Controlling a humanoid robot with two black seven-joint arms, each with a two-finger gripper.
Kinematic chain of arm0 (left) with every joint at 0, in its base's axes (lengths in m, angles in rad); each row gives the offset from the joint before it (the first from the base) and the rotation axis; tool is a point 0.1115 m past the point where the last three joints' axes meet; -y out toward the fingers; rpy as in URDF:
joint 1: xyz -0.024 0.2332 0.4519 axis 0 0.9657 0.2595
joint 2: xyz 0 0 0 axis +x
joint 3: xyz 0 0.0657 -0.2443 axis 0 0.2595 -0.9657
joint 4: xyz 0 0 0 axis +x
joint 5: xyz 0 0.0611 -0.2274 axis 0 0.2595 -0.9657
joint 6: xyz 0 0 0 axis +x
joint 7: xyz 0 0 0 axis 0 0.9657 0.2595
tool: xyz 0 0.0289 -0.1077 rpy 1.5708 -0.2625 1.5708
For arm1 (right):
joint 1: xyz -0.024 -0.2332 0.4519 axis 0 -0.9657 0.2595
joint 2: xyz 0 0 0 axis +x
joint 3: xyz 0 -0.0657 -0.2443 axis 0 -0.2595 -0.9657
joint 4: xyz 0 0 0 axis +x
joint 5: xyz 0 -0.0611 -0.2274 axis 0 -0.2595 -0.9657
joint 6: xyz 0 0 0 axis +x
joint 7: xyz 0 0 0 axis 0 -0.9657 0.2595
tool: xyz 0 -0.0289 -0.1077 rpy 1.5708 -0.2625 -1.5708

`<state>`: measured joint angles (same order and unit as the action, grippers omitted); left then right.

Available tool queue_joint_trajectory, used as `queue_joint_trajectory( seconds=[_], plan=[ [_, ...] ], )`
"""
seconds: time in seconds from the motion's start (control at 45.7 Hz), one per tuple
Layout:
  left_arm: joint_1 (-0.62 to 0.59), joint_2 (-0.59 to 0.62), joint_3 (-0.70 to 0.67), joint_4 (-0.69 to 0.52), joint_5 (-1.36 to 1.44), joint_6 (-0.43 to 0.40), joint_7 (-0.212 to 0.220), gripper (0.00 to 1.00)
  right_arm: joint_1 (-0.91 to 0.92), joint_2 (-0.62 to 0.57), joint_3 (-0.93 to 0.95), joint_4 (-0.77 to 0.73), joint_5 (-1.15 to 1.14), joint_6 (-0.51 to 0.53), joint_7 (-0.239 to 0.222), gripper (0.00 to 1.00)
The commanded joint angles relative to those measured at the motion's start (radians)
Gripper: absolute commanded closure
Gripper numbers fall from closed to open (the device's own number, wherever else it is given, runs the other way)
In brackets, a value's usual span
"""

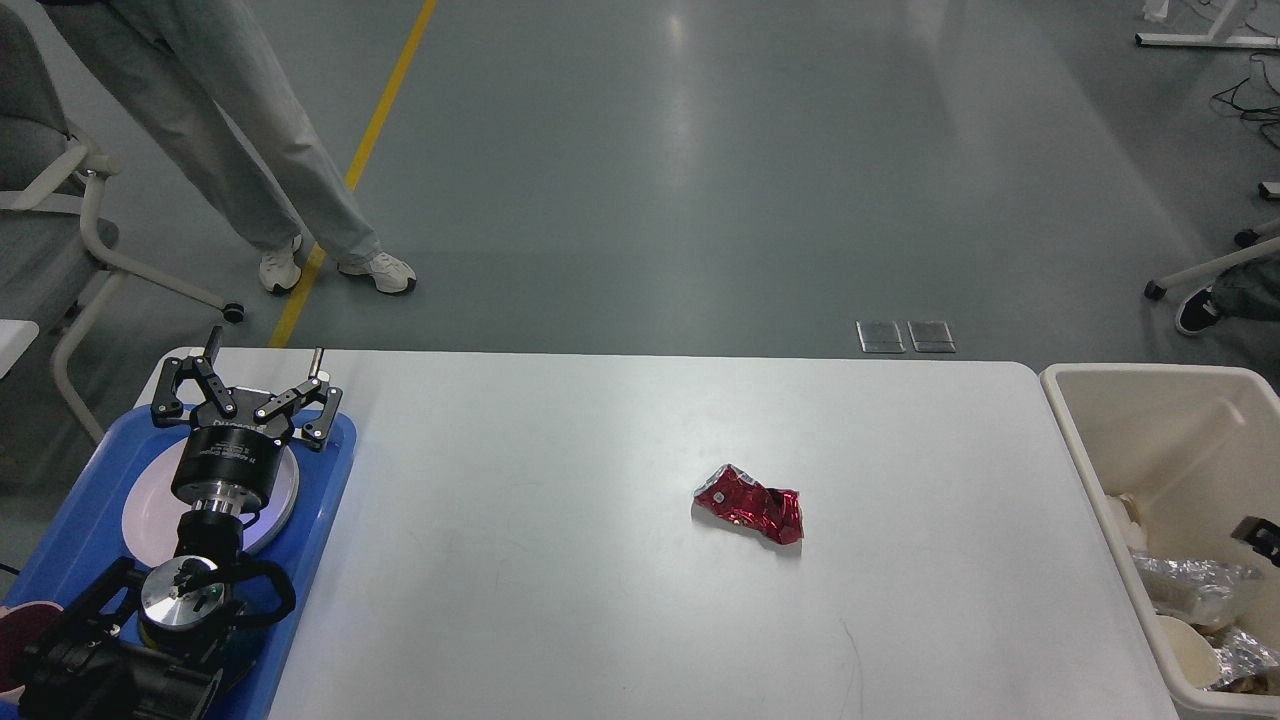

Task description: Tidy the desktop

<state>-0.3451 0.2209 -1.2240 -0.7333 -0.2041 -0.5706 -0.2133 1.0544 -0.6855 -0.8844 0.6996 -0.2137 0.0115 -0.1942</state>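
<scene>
Lying on desktop: red wrapper

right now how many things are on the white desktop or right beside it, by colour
Red: 1, the crumpled wrapper lying loose on the desktop.
Blue: 1, the tray at the left end.
White: 1, the plate in the tray.
Cream: 1, the bin at the right end, with foil scraps inside.
Total: 4

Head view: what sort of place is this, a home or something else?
Probably a lab or workshop, not a home: a bare grey floor with a yellow line, loose cables, and a plain white desktop.
</scene>
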Motion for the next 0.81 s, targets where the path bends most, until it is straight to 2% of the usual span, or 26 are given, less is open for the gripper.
queue_joint_trajectory(
  seconds=[0.0, 0.175, 0.263, 0.416, 0.547, 0.678, 0.788],
  plan=[
    [0.0, 0.0, 0.0, 0.0, 0.0, 0.0, 0.0, 0.04, 0.277, 0.001, -0.183, 0.208, -0.024, 0.082, -0.041, 0.0],
    [0.0, 0.0, 0.001, 0.0, 0.0, 0.0, 0.0, 0.04, 0.682, 0.133, -0.379, 0.443, -0.023, 0.318, -0.042, 0.0],
    [0.0, 0.0, 0.001, 0.0, 0.0, 0.0, 0.0, 0.04, 0.864, 0.211, -0.383, 0.541, -0.023, 0.493, -0.042, 0.0],
    [0.0, 0.0, 0.001, 0.0, 0.0, 0.0, 0.0, 0.04, 1.09, 0.346, -0.377, 0.626, -0.019, 0.662, -0.042, 0.0],
    [0.0, 0.0, 0.001, 0.0, 0.0, 0.0, 0.0, 0.04, 1.228, 0.442, -0.347, 0.739, -0.016, 0.728, -0.041, 0.0],
    [0.0, 0.0, 0.001, 0.0, 0.0, 0.0, 0.0, 0.04, 1.346, 0.501, -0.294, 0.883, -0.015, 0.711, -0.041, 0.0],
    [0.0, 0.0, 0.001, 0.0, 0.0, 0.0, 0.0, 0.04, 1.346, 0.497, -0.251, 0.9, -0.015, 0.696, -0.041, 0.0]
  ],
)
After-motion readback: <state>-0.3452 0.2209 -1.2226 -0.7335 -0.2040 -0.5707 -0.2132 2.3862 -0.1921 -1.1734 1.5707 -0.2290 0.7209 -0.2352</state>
